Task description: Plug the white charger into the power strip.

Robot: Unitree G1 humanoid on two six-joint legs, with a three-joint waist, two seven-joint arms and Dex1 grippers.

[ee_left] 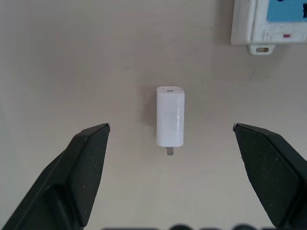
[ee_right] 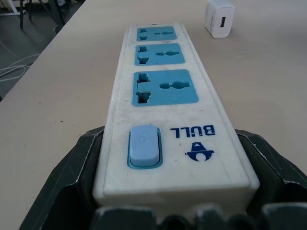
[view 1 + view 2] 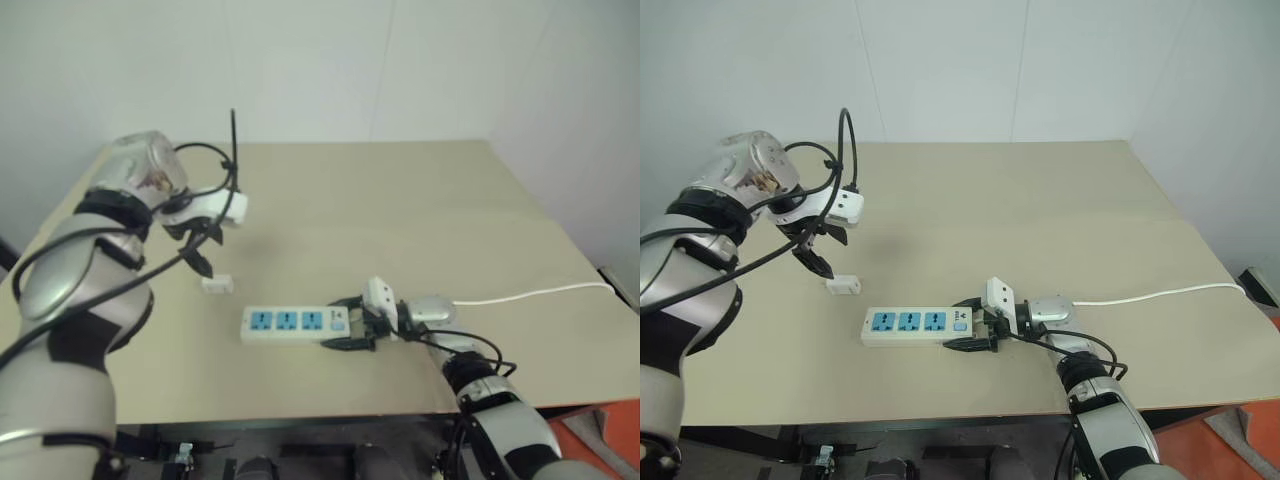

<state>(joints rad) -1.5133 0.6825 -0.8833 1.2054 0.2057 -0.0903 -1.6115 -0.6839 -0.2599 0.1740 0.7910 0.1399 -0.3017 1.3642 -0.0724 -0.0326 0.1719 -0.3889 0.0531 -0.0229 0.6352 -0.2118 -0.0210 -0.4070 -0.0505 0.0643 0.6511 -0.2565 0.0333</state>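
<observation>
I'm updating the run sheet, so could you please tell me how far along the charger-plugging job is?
Done: the right gripper clamps the switch end of the long white power strip with three blue sockets, all vacant. In hand: the open left gripper hangs over the small white rectangular charger lying loose on the beige table. Left: grasping, lifting, inserting.

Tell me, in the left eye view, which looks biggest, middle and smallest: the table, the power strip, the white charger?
1. The table.
2. The power strip, with the right claw around its end.
3. The white charger, the smallest.
</observation>
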